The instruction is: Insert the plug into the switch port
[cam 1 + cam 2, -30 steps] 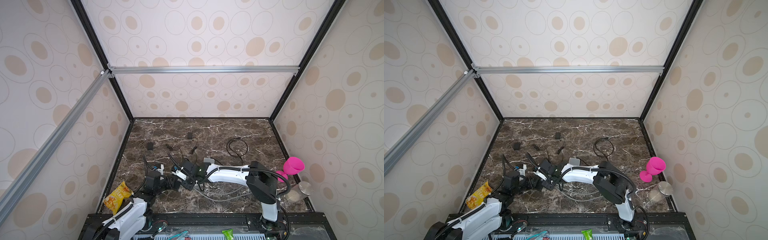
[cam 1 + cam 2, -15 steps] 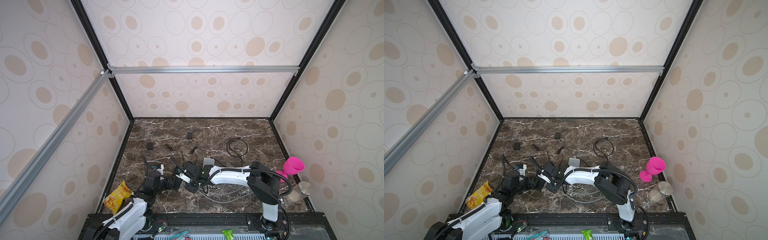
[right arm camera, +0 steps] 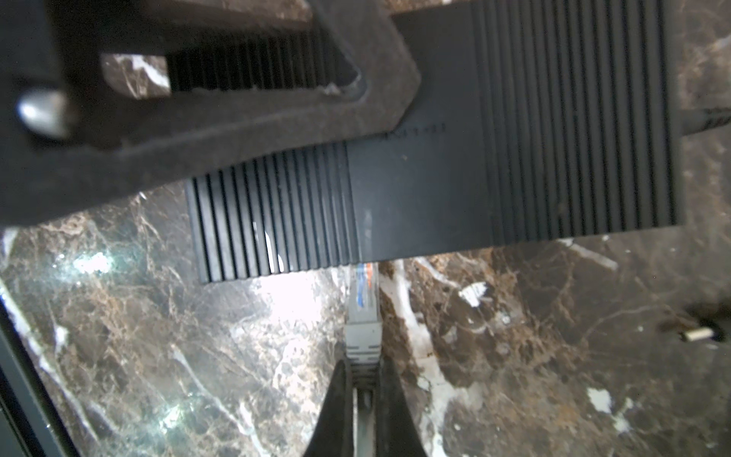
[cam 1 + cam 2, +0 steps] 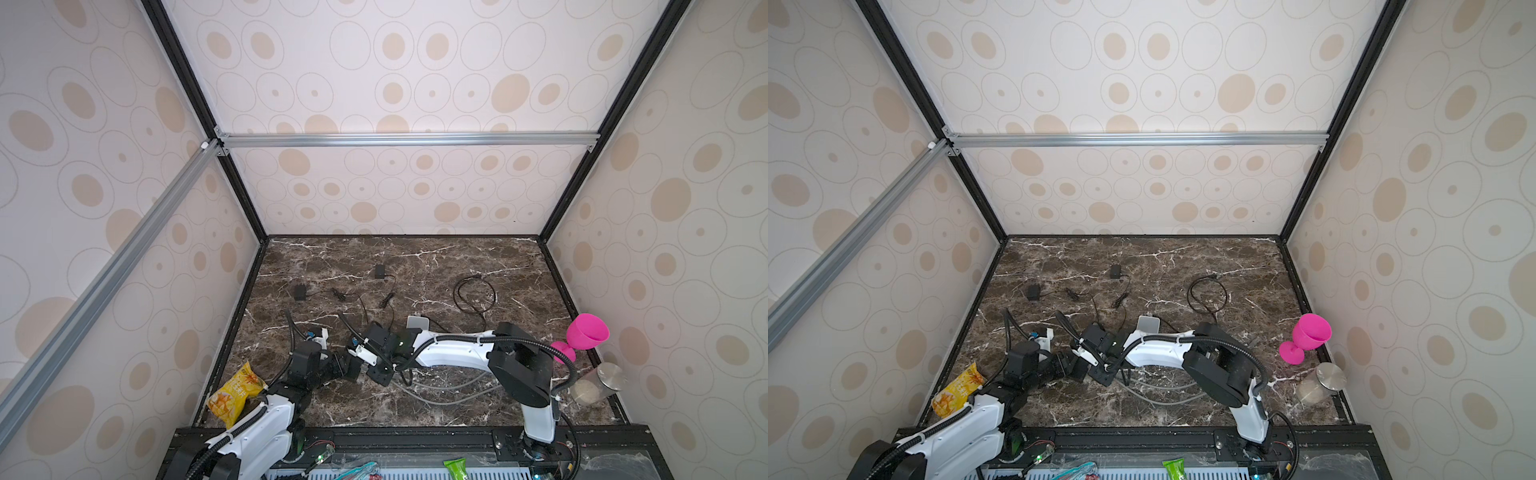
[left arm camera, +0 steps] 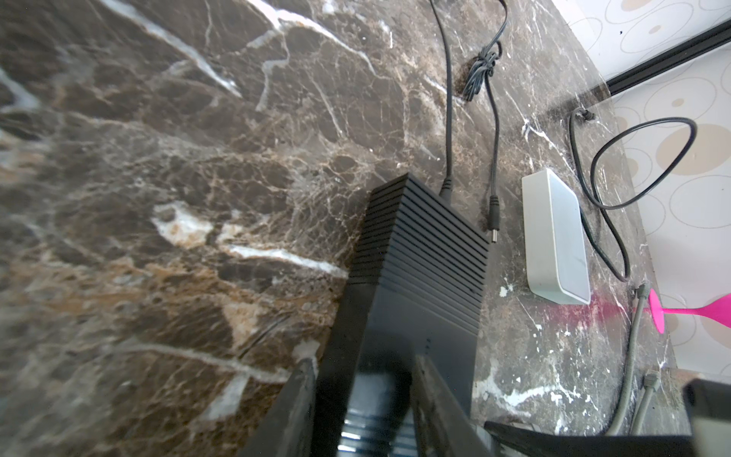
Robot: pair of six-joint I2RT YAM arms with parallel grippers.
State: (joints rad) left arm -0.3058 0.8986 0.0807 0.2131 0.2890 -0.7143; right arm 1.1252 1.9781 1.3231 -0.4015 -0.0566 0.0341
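In right wrist view alone, plug [image 3: 363, 312] tight in right tool [image 3: 363, 370]; switch [image 5: 415, 277] tight in left tool [image 5: 364, 362].

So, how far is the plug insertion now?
Done: the left gripper clamps the black network switch, and the right gripper pinches the grey Ethernet plug. In hand: the plug's tip is at the switch's port edge. Left: most of the plug body shows outside, so it seems not seated; pushing in remains.
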